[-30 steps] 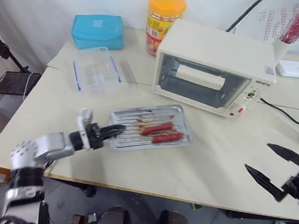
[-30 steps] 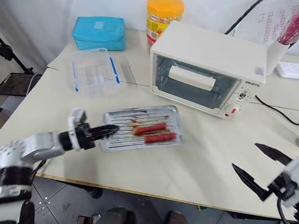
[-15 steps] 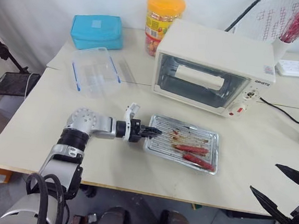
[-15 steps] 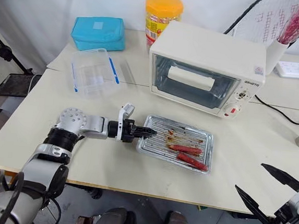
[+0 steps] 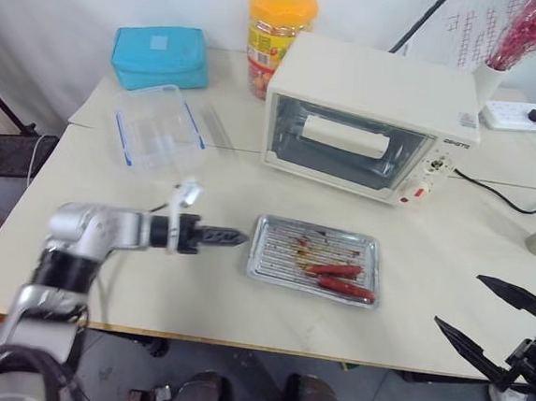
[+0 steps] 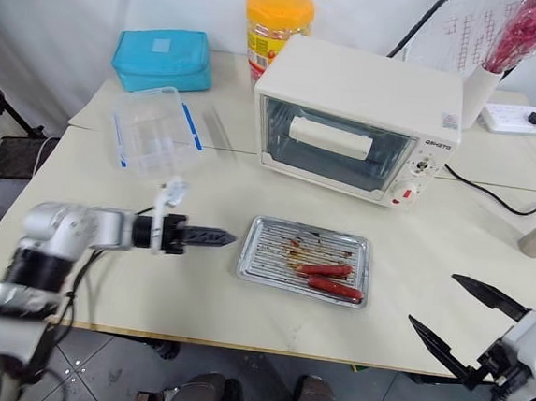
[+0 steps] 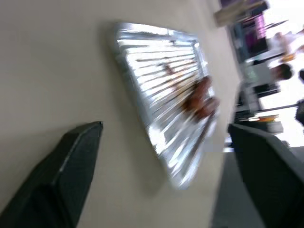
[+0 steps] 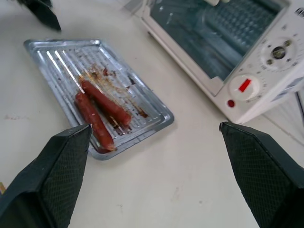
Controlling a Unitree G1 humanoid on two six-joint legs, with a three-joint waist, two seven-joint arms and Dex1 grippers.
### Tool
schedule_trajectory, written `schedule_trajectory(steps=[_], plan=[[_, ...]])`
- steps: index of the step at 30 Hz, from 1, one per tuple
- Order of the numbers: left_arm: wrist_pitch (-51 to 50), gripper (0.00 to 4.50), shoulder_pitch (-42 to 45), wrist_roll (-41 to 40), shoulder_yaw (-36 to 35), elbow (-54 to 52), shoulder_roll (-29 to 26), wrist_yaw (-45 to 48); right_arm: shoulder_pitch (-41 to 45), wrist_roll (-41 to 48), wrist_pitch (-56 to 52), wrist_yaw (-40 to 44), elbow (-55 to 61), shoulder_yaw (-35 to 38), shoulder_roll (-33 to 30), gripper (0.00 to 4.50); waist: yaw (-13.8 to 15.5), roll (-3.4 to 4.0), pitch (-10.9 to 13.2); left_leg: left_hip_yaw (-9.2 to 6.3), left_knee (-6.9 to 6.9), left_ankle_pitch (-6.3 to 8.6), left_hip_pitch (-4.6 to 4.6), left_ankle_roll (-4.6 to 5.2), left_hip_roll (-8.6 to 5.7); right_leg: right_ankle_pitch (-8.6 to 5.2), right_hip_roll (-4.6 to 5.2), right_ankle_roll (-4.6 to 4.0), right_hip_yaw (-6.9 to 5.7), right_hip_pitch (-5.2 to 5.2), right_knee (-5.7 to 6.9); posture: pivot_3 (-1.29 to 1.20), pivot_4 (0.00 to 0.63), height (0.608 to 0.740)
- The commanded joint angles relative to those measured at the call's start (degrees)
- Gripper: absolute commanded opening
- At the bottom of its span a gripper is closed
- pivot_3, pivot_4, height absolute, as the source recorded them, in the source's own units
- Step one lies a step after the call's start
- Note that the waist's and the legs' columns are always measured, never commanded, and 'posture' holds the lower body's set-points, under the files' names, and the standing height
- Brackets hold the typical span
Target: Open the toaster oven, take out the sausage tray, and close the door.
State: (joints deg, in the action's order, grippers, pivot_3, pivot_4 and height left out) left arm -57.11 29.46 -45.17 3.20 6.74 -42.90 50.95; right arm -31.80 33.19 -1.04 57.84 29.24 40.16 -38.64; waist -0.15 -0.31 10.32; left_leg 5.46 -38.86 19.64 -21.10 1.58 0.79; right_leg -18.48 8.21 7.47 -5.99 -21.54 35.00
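L end effector [image 6: 210, 238] was level over the counter [image 6: 240, 301], fingertips aimed at the sausage tray [image 6: 304, 260] and just short of its near-left edge, not touching. In the L wrist view its two fingers [image 7: 66, 166] stood wide apart w/ nothing between them, so released. R end effector [image 6: 464, 321] hung over the counter's front-right area, also spread open and empty; its wrist view showed both fingers [image 8: 52, 171] far apart, framing the tray and the oven front.

Sausage tray lay flat on the counter, in front of the toaster oven [image 6: 351, 114] and apart from it, w/ two red sausages [image 6: 327, 277] toward its right end and grease smears across the ridges. The door [image 6: 329, 145] was shut, bar handle [image 6: 328, 136] across the glass; knobs and a red mark on the panel to the right of it.

Further out: clear plastic box w/ blue clips [image 6: 152, 134] left of the oven, blue pouch [image 6: 160, 58] behind that, yellow-lidded jar [image 6: 276, 18] at the oven's back-left corner. Black cord [image 6: 498, 197] ran along the counter right of the oven, power strip [image 6: 519, 117] behind it.
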Motion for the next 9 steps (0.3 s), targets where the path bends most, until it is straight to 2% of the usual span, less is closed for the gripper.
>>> schedule_trajectory(steps=[1, 3, 5, 9], plan=[[21.1, 4.43, -6.6, 4.9, -5.7, -6.2, -2.8, 13.3, 2.0, 0.5, -0.3, 2.1, -1.4, -1.5, -2.3, 4.50, 0.2, 0.01, 0.0, -0.03, 0.00, 0.01, -0.02, 0.00, 0.00, -0.01, 0.06, -0.02, 0.01, 0.00, -0.04, 0.00, 0.150, 0.740], [35.5, 4.43, -9.8, 7.8, -10.4, -5.4, -2.0, 17.3, 3.3, 0.0, -0.6, 2.9, -2.6, -2.7, -3.5, 4.50, 0.8, 0.03, 0.0, -0.11, -0.05, 0.03, -0.10, 0.02, -0.02, -0.03, 0.30, -0.06, 0.05, -0.01, -0.20, 0.00, 0.150, 0.740], [47.6, 4.43, -12.4, 13.5, -11.0, -3.6, -3.9, 21.9, 4.2, 1.2, -3.0, 3.1, -3.3, -3.8, -4.2, 4.50, 1.4, 0.04, 0.0, -0.18, -0.11, 0.07, -0.14, 0.03, -0.01, 0.02, 0.54, -0.14, 0.06, -0.01, -0.26, 0.00, 0.150, 0.740], [54.8, 4.43, -14.6, 16.4, -12.6, -1.6, -5.9, 25.5, 7.0, 4.7, -2.9, 7.7, -3.8, -5.3, -5.2, 4.50, 1.6, 0.09, 0.0, -0.15, -0.02, 0.14, -0.14, 0.06, 0.03, 0.04, 0.51, -0.18, 0.03, -0.01, -0.36, 0.00, 0.150, 0.740]])
